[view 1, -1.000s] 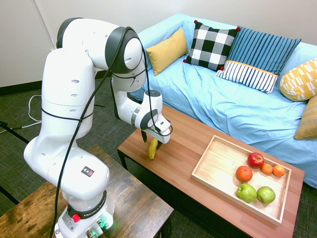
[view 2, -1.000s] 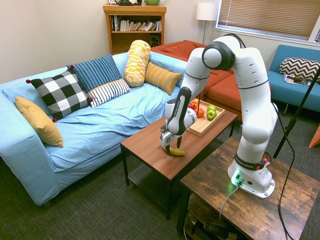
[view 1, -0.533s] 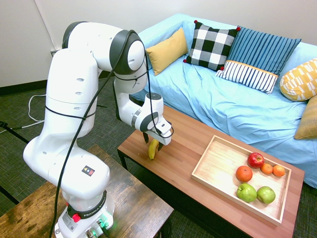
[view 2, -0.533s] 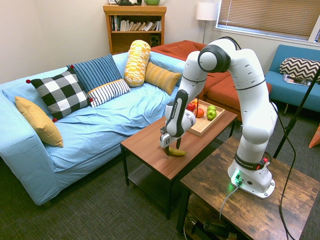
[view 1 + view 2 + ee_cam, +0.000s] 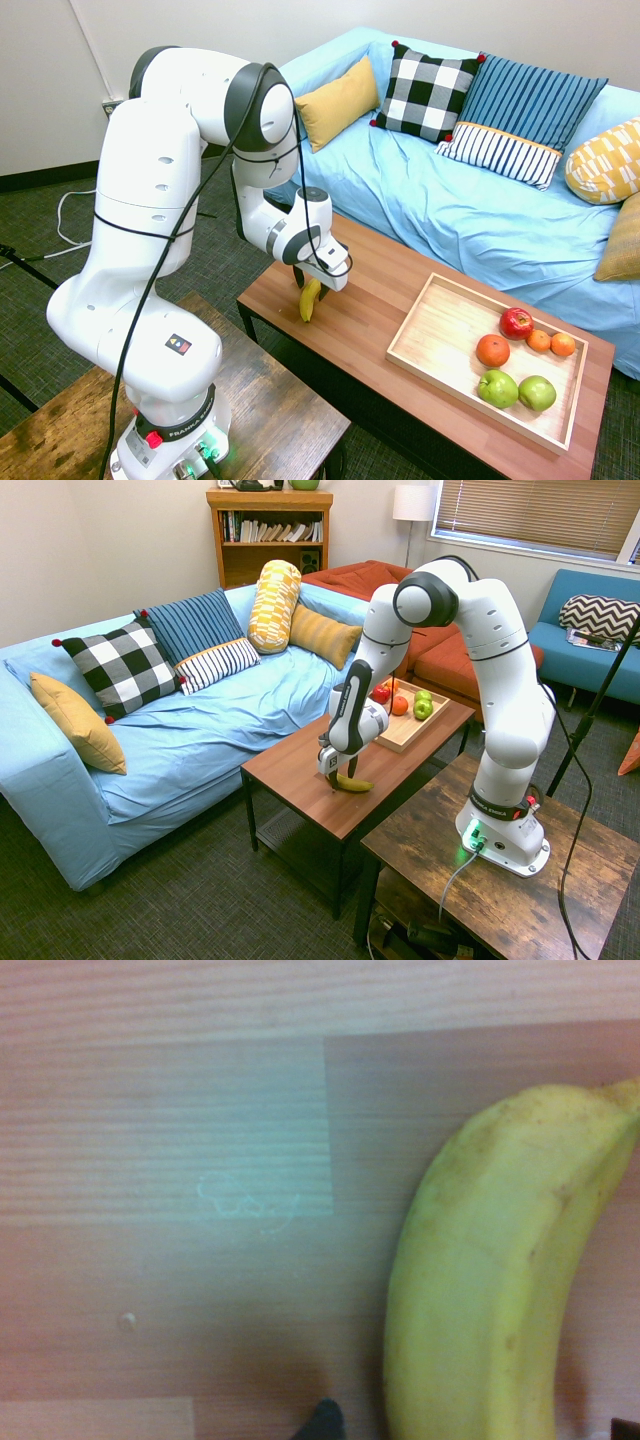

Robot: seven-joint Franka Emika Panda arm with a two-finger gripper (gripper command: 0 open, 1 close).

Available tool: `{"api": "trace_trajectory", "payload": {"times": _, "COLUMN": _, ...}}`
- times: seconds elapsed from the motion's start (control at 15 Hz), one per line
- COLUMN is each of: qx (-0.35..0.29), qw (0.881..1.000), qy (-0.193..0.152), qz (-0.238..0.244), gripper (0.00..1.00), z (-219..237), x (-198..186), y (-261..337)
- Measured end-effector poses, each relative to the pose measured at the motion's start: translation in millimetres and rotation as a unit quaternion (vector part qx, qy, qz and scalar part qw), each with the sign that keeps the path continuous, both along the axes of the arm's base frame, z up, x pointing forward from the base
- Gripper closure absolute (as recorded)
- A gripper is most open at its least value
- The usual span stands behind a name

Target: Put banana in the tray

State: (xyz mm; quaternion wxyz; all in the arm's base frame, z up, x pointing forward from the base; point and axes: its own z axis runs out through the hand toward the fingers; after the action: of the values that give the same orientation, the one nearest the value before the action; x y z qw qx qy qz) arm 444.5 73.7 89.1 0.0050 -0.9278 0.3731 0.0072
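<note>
One white robot arm reaches down from a small dark side table to a reddish-brown coffee table (image 5: 370,330) in front of a blue sofa (image 5: 450,200). Its gripper (image 5: 311,290) points straight down over a single yellow banana (image 5: 309,299), which lies flat on the tabletop near the table's end closest to the arm. The fingers sit low on either side of the fruit, with the jaws part-way in; whether they press on the peel yet cannot be told from these pictures. The close wrist view shows the banana's (image 5: 490,1280) curved body against bare wood grain.

The tray (image 5: 440,345), pale wood with low rims, rests at the far end of the same table, well apart from the banana. It already contains a red apple (image 5: 516,322), three oranges and two green apples (image 5: 517,390), all gathered at the end away from the arm, leaving the near half bare.

Several things could go wrong from here. The banana is curved and smooth, so a grip away from its middle may let it swing or slip out when lifted. Closing too hard could bruise it. If the fingers catch only one side, the fruit may skid along the table. Carried too low, it may knock the tray's near rim, or be set down against the fruit already there.
</note>
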Motion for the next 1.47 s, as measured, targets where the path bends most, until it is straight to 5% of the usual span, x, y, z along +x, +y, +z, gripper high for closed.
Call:
{"api": "trace_trajectory", "payload": {"times": 0.73, "qx": -0.011, "qw": 1.000, "qy": 0.015, "qz": 0.014, "gripper": 1.00, "z": 11.1, "x": 1.9, "y": -8.4}}
{"api": "trace_trajectory", "payload": {"times": 1.13, "qx": -0.036, "qw": 0.998, "qy": -0.023, "qz": 0.041, "gripper": 1.00, "z": 115.6, "x": 19.4, "y": -43.9}}
{"api": "trace_trajectory", "payload": {"times": 1.47, "qx": -0.050, "qw": 0.997, "qy": -0.056, "qz": 0.005, "gripper": 1.00, "z": 180.8, "x": 41.1, "y": -122.3}}
